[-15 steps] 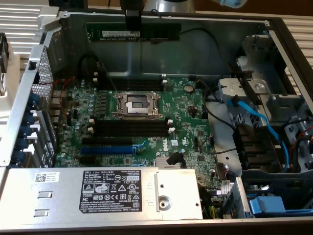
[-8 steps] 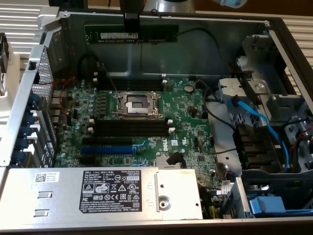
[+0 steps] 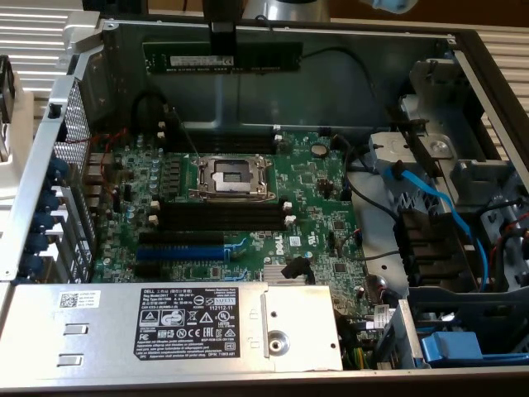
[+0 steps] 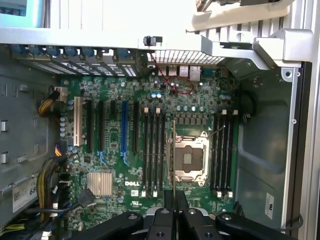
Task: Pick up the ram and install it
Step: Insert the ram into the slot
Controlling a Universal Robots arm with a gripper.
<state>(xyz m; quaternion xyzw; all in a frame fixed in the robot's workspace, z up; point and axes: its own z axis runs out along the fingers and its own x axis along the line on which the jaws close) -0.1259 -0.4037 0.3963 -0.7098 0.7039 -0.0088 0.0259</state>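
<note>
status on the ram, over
gripper shut on ram. ram held over motherboard, not seated. black memory slots bare, nothing blocking them.

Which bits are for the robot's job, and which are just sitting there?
For the job:
the ram, held by the gripper
black memory slots

Just there:
blue expansion slot
processor socket
silver power supply
blue cable
</note>
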